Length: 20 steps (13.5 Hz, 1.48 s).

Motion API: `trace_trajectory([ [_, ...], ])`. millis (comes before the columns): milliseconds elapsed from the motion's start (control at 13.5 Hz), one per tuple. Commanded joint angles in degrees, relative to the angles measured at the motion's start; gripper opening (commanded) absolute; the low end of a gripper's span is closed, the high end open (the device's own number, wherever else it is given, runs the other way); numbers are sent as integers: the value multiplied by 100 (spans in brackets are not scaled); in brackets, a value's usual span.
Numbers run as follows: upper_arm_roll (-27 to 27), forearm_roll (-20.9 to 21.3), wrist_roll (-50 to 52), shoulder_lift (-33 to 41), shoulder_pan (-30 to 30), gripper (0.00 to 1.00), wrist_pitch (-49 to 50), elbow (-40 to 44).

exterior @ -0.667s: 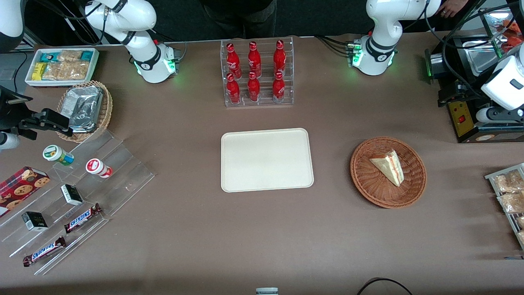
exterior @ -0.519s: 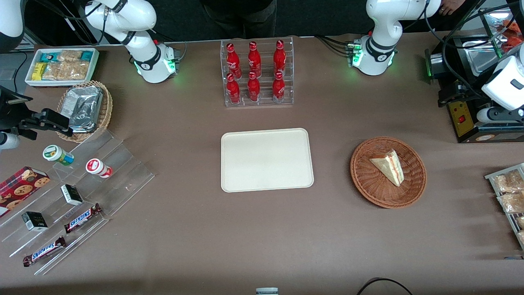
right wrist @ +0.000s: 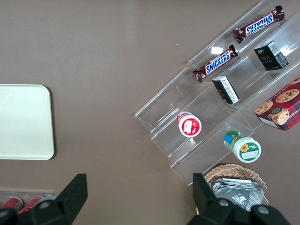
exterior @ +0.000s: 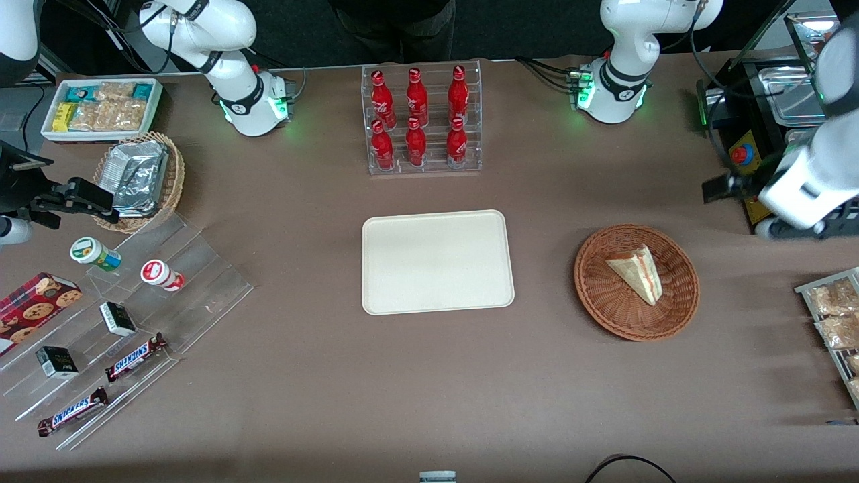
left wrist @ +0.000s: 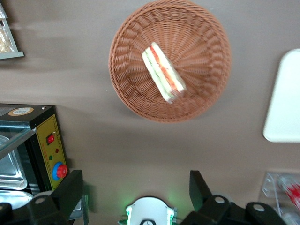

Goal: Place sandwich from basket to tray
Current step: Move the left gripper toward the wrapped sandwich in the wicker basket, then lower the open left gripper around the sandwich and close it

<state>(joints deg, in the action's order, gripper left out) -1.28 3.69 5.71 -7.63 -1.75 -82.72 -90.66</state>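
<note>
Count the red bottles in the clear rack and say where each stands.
6. Farther row. Nearer row. None seems hidden. The tool hangs open above the table, short of the basket holding the sandwich.
</note>
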Motion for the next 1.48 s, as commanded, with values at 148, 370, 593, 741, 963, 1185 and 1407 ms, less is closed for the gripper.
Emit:
trace_trajectory([
  [148,-12,150,1534,-266,-149,100,-1340,-907],
  [370,-4,167,2643,-292,-343,100,-2228,-1698],
  [593,-4,141,3661,-213,-343,100,-3606,-2568],
  [741,-4,106,4174,-91,-334,100,-4197,-2999],
  [963,5,-105,4438,85,-308,100,-4954,-3589],
  [1185,5,-123,4456,68,-299,100,-5393,-3853],
  [1407,14,-123,4456,15,-299,100,-5737,-4134],
])
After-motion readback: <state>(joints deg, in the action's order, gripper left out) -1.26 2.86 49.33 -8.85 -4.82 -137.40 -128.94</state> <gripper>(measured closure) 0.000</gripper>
